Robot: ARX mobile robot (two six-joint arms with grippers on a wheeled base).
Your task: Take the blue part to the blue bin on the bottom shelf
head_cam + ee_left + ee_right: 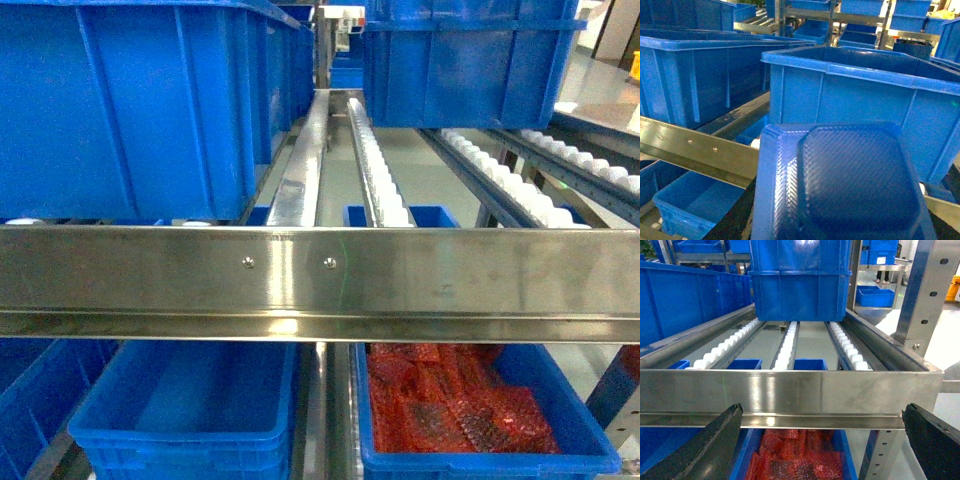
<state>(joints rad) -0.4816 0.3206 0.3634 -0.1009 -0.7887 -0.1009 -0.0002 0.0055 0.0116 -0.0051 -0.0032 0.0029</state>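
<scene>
Our left gripper's fingers are hidden behind the blue part (pixel 840 182) filling the lower frame, partly closed on it; right fingers (pixel 700 450) spread apart. The blue bin (pixel 180 425) sits lower left, beneath the steel rail (pixel 320 280), which could snag the part.

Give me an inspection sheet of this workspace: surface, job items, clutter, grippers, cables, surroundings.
Surface: steel front rail crosses the head view; white roller tracks run behind it.
Job's things: empty blue bin on the lower level, left; blue part fills the left wrist view, close to the camera.
Clutter: neighbouring crate on the right holds red bubble-wrap bags.
Grippers: right gripper open, black fingers wide apart in front of the rail; left gripper hidden by the blue part.
Cables: nothing seen.
Surroundings: more blue crates on the upper level and further racks behind.
</scene>
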